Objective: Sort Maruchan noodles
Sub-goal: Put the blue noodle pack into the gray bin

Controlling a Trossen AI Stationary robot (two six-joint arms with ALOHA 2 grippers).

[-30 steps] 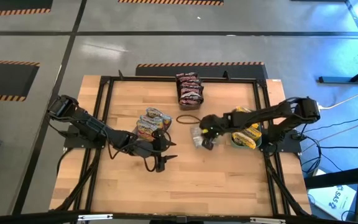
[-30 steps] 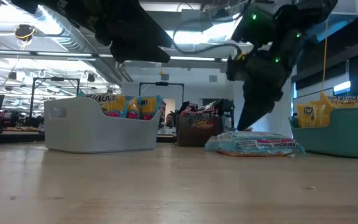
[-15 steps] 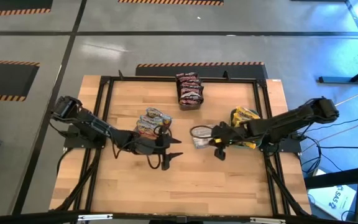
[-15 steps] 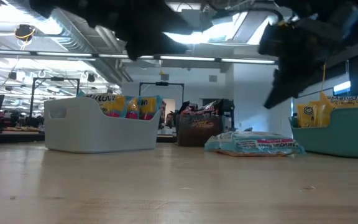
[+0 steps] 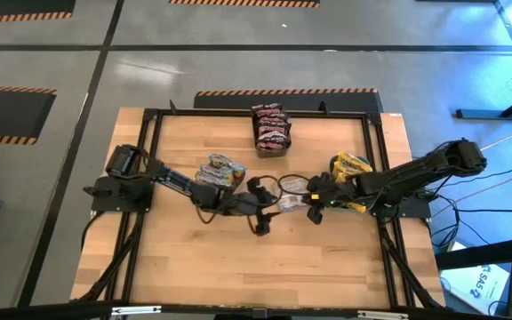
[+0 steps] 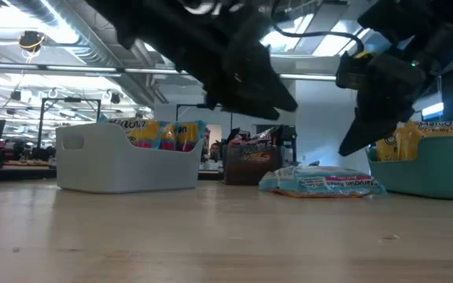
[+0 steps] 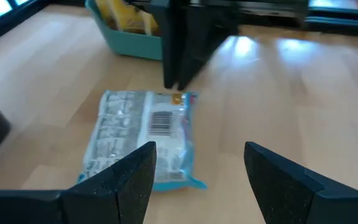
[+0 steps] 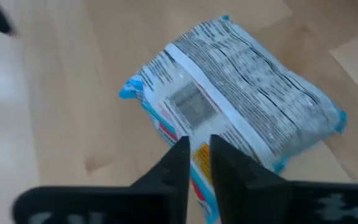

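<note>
Left gripper spread (extended inward), right gripper nearly closed

We see the silver-white noodle packet lying flat on bare wood, hemmed between the left gripper and the right gripper. The white bin and the teal dish flank it farther off; the table's near half offers open passage.

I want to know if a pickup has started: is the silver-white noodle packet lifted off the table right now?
No, the silver-white noodle packet lies flat on the wooden table in the low view, with both arms above it.
</note>
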